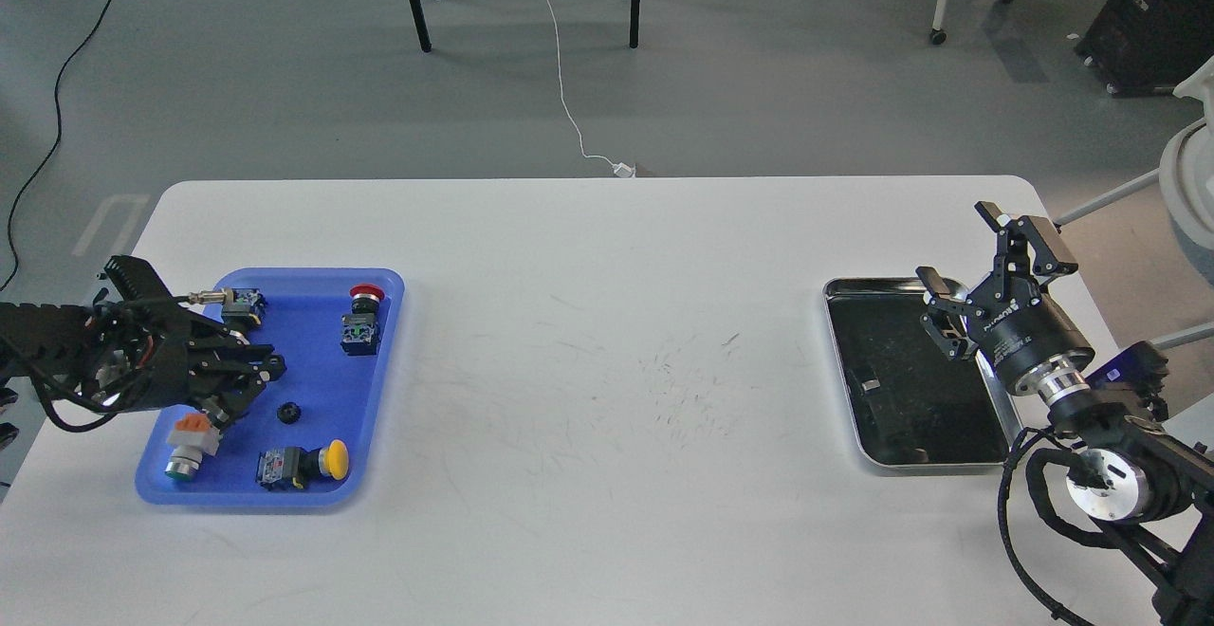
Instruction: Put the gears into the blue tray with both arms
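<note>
The blue tray [387, 351] lies on the left of the white table. One small black gear [288, 412] rests on its floor, near the middle. My left gripper [256, 391] hovers over the tray's left half, just left of the gear, pointing right. It is open, with nothing between its fingers. My right gripper [960, 247] is at the far right, above the right edge of the steel tray [840, 322], and stands open and empty.
Push-button switches lie in the blue tray: red cap [364, 296], yellow cap [332, 460], an orange-and-green one [188, 441], and one at the top left [243, 303]. The steel tray's black inside holds a small silver piece [870, 384]. Chair legs and cables sit on the floor behind.
</note>
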`<state>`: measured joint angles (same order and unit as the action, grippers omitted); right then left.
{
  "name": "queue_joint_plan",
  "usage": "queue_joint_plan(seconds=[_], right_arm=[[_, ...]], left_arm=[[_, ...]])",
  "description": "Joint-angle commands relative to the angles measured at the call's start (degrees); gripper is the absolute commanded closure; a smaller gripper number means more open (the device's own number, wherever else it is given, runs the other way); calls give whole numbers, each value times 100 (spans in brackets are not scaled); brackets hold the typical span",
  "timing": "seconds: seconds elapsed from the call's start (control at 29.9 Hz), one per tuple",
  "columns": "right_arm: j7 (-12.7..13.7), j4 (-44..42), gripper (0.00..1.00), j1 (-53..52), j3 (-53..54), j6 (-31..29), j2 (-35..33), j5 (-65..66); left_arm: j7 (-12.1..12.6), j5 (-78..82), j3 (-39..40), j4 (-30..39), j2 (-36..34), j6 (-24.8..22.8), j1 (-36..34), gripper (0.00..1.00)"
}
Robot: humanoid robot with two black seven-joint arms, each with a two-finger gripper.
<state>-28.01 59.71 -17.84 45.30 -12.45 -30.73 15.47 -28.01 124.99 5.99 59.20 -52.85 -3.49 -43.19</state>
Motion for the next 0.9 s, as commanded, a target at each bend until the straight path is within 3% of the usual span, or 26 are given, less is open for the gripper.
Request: queue_joint_plan(seconds=[0.0,0.23,0.33,0.5,0.7,0.87], right_arm=[[1,6,2,0,13,-3,-3,0],[1,6,2,0,14,5,-3,0],[1,6,2,0,14,5,-3,0],[1,-3,2,0,14,-3,-3,0],[1,6,2,0,40,5,-12,0],[1,6,2,-70,40,85,-47,0]], left_arm=[[1,1,8,-199,204,15,21,81],[1,1,-1,-208,336,41,30,75],[1,1,-1,-216,354,41,30,59],[1,1,34,-225,354,41,22,16],[1,-386,481,-67,249,190,-355,14],[1,-2597,1194,898,196,199,-427,9]])
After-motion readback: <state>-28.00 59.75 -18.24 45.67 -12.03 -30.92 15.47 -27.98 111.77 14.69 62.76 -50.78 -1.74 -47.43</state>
